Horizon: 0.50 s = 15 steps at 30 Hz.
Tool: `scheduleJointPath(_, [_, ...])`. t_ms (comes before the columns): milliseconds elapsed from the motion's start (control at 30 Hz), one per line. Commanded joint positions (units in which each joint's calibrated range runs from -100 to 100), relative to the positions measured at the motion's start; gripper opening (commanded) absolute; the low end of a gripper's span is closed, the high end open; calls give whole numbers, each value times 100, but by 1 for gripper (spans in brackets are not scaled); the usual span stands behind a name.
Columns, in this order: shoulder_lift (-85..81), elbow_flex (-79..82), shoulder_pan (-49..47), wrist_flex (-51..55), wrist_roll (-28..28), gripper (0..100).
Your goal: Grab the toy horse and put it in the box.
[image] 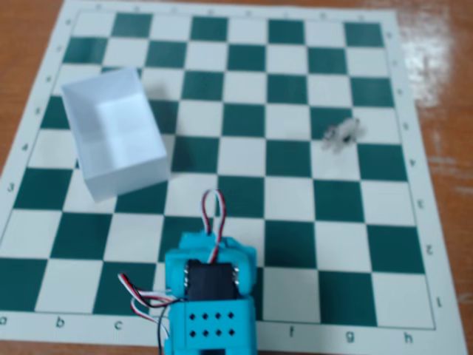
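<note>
Green-and-white chessboard mat (244, 159) lying on brown wooden table (22, 44); white lidless cardboard box (114, 140) sitting at its left, tiny grey-white plastic horse (344, 133) lying at its right, turquoise arm (211, 296) standing at its near edge, gripper state impossible to tell

A brown wooden table (22, 44) carries a green-and-white chessboard mat (295, 222); a white lidless cardboard box (114, 133) and a tiny grey toy horse (343, 133) lie on the mat.

Hobby tabletop: chessboard mat (295, 148) on wooden table (29, 44), turquoise printed arm (211, 296).
</note>
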Motion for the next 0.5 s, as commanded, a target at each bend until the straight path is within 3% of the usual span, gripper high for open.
scheduleJointPath(0, [-34,36,-193,21,10,0])
scheduleJointPath(467, [-43,36,978,29,10,0])
